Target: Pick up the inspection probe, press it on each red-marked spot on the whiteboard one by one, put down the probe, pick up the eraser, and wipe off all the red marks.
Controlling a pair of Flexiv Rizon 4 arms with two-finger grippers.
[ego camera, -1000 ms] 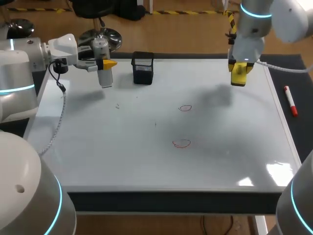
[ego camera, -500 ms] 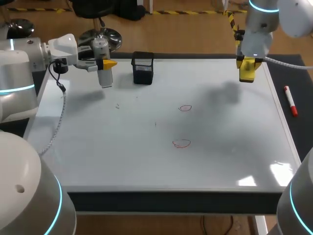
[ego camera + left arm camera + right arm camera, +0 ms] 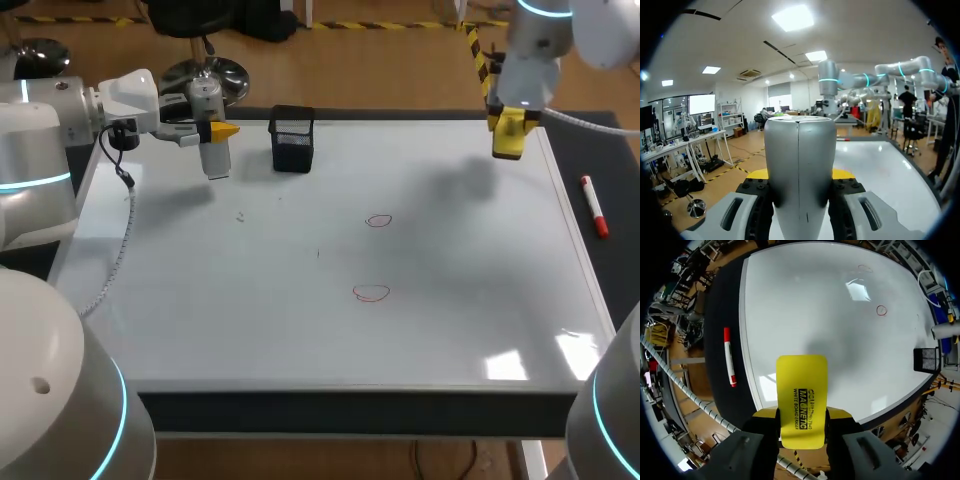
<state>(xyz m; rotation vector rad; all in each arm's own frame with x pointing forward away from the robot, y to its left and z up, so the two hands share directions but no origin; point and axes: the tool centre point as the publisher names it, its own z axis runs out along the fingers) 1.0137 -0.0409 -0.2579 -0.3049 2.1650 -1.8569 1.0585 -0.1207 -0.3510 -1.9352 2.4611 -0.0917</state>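
Yellow eraser (image 3: pixel 801 390) sits clamped in the right claw (image 3: pixel 801 416), red marks (image 3: pixel 378 221) well ahead of it; the left claw (image 3: pixel 800 176) grips the silver probe (image 3: pixel 800 145). Wiping now risks erasing unprobed marks.

The glossy white whiteboard (image 3: pixel 300 330) fills the middle of the frame and carries 2 thin red ring marks right of centre, the upper red mark (image 3: pixel 378 221) and the lower red mark (image 3: pixel 371 292). At upper left, the yellow-tipped left gripper (image 3: pixel 216 131) clamps the smooth silver-grey cylindrical probe (image 3: pixel 213 155), beside the black mesh basket (image 3: pixel 292 138). At upper right, the yellow-tipped right gripper (image 3: pixel 508 122) grips the flat yellow eraser (image 3: pixel 508 140), banded with black print. The red-and-white marker pen (image 3: pixel 594 206) lies on the black mat (image 3: pixel 612 160) at the right edge. The white left arm (image 3: pixel 40 140) and white right arm (image 3: pixel 560 30) wear glowing cyan rings.
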